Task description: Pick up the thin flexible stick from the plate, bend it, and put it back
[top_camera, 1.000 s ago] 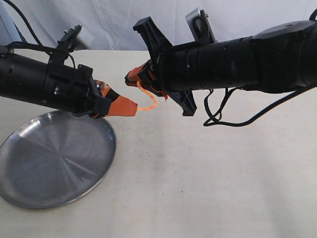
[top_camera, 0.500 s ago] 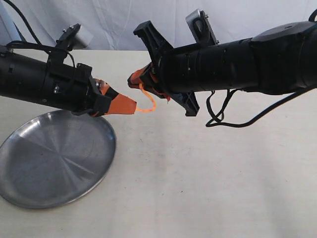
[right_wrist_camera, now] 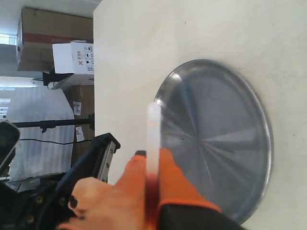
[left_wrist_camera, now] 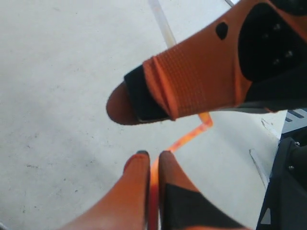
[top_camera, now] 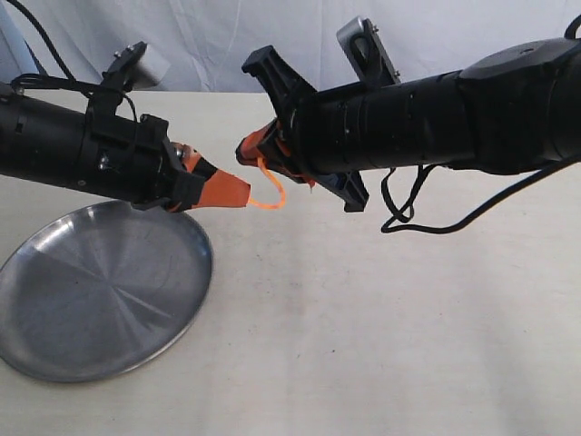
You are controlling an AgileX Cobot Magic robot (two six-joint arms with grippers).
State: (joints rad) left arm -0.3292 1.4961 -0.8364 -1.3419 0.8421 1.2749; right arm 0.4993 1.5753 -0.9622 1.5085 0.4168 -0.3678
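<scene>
Bending is the step in hand. The thin flexible stick [top_camera: 275, 192] hangs as a curled loop in the air just off the plate [top_camera: 100, 291], above its rim. The left gripper [top_camera: 239, 193] and right gripper [top_camera: 245, 149] each pinch one end tightly. Easing the grippers together slowly, with both pinches firm, should deepen the curve without snapping or dropping it.

right gripper [top_camera: 243, 148]: edges toward 4 o'clock, its wrist rolling slightly.
thin flexible stick [top_camera: 281, 189]: its loop tightens, sagging toward 6 o'clock.
</scene>
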